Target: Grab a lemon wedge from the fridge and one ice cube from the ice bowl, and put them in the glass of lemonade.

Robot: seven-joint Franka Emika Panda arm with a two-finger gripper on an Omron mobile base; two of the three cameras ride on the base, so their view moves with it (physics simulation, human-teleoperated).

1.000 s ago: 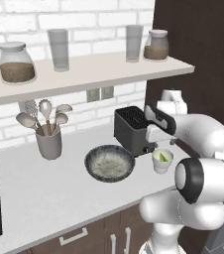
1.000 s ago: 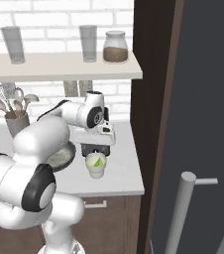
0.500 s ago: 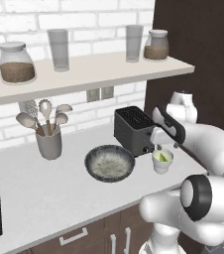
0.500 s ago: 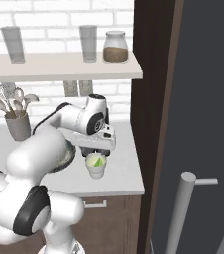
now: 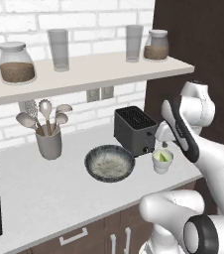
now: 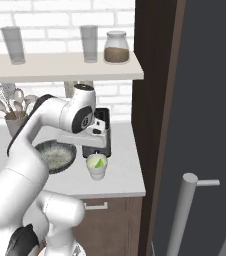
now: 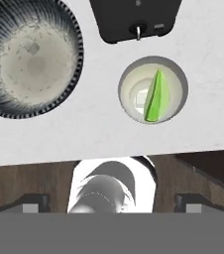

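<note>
The glass of lemonade [image 7: 134, 74] stands on the counter right of the ice bowl [image 7: 15, 106] and in front of the toaster. A yellow-green lemon wedge [image 7: 156, 96] lies in it beside a pale squarish piece [image 7: 140, 101]. A small pale ice cube [image 7: 33, 48] rests in the bowl. My gripper [image 5: 163, 143] [image 6: 98, 149] hangs open higher up and back from the glass [image 5: 162, 161] [image 6: 97, 166], on my side, holding nothing. Its fingertips [image 7: 34, 202] stand wide apart. The bowl [image 5: 109, 162] [image 6: 57, 154] is to the left. The grey fridge door [image 6: 210, 100] fills the right.
A black toaster [image 5: 134, 130] [image 7: 134, 17] stands just behind the glass. A grey utensil holder [image 5: 48, 141] with spoons is at the back left. A shelf [image 5: 94, 72] overhead carries jars and tall glasses. The fridge's silver handle [image 6: 182, 215] juts out at the lower right.
The arm's elbow has swung out to the right and its upper links have risen. The hand has drawn back from the glass with its jaws open. The wedge stays in the glass.
</note>
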